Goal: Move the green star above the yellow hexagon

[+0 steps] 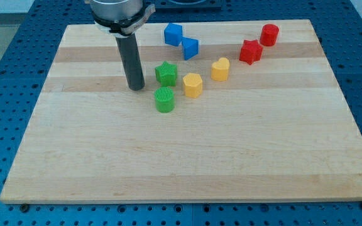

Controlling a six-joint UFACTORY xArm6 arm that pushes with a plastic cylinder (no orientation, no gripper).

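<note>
The green star (166,73) lies on the wooden board just to the view's left of the yellow hexagon (193,85), nearly touching it and slightly higher in the view. My tip (136,86) rests on the board a short way to the left of the green star, with a small gap between them. The rod rises straight up to the arm's flange at the view's top.
A green cylinder (164,100) sits just below the star. A yellow heart (220,69) lies right of the hexagon. Two blue blocks (173,34) (190,48) lie above the star. A red star (251,51) and red cylinder (269,34) sit at the top right.
</note>
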